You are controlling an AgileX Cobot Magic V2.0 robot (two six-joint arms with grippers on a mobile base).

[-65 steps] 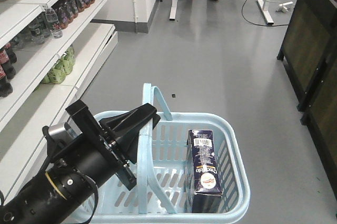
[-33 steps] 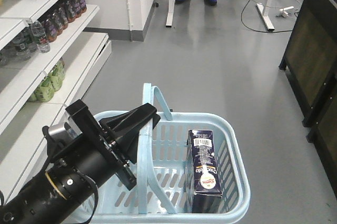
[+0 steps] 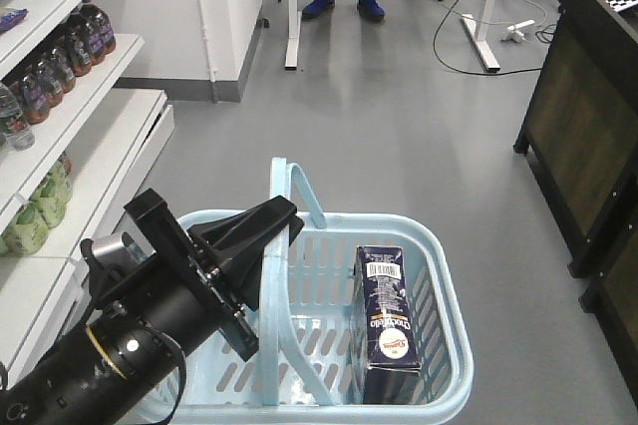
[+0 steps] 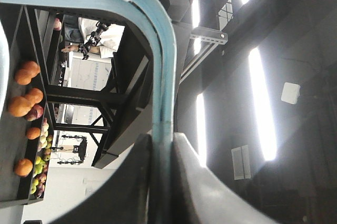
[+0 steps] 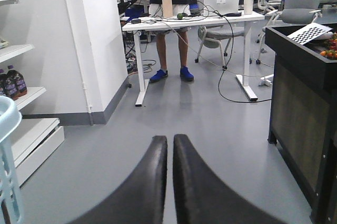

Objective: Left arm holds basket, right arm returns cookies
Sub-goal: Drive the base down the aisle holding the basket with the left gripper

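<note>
- Between the jaws of the left gripper (image 3: 282,217) sits the handle (image 3: 299,186) of the basket (image 3: 444,285). The jaws are clamped on it, and the left wrist view shows the blue bar pinched tight.
- Right of those jaws and lower down, the cookies (image 3: 389,320) stand upright inside the basket, close by its right wall, barcode end up.
- The right gripper (image 5: 169,141) has its jaws pressed together with nothing between them. It points out over bare floor, with the basket rim off to its left.
- I think the job now is to lift the box out.
- The right jaws should open wide first. Then they should come down from above and close on the thin sides of the box near its top.
- The left jaws should hold the handle firm and level so the basket does not swing.
- The handle is just left of the box and the basket wall is just right of it. The sides are tight, so the top is the free way in and out.
- Ahead of both grippers the grey floor is open.
- Shelves (image 3: 70,136) with bottles stand well off to the left of the left jaws.
- A dark cabinet (image 3: 568,146) stands off to the right.
- If the box goes to the shelves, it has to pass over the handle, so it should be lifted high first.
</note>
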